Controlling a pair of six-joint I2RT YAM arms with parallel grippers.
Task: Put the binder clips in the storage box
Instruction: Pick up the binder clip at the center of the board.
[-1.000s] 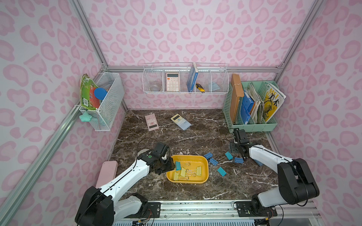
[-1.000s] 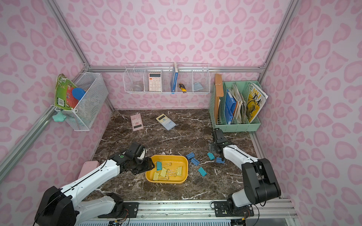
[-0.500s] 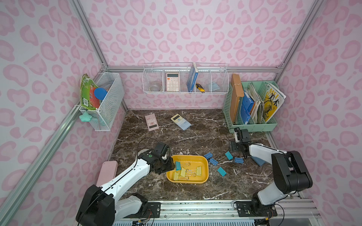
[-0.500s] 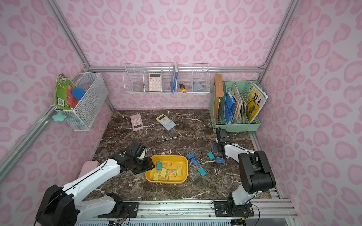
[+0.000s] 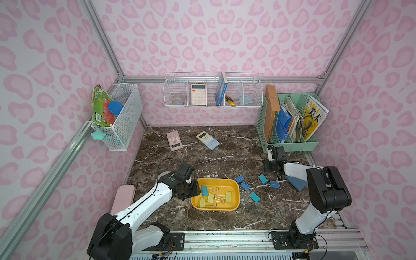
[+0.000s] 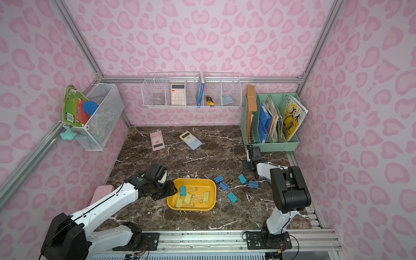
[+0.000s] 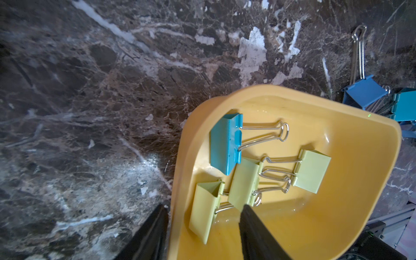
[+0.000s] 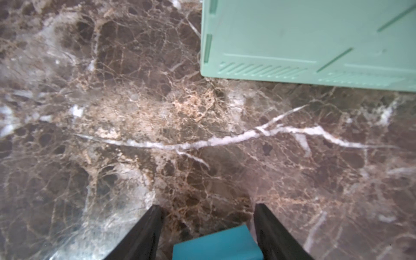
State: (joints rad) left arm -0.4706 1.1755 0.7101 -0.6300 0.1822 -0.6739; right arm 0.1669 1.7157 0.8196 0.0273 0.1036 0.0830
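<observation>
The storage box (image 5: 234, 183) is a shallow yellow tub at the front middle of the marble table; in it lie a teal binder clip (image 5: 204, 190) and three pale yellow binder clips (image 7: 311, 171). My left gripper (image 7: 203, 206) is open and straddles the box's left wall, with one finger outside the rim and one inside, and a yellow clip (image 7: 206, 209) lying between them. Several blue and teal clips (image 5: 245, 186) are scattered to the right of the box. My right gripper (image 8: 206, 209) stands open over a teal clip (image 8: 216, 244), which touches one finger and stays clear of the other.
A slate-blue flat block (image 5: 297, 183) lies under the right forearm. The mint-green file organizer (image 5: 292, 147) stands just behind the right gripper. Two calculators (image 5: 207, 140) lie at the back of the table. A pink case (image 5: 122, 198) lies at the front left.
The right arm's elbow has swung inward and back, and its jaws have come closer together around the teal clip. The left arm and the box have not moved.
</observation>
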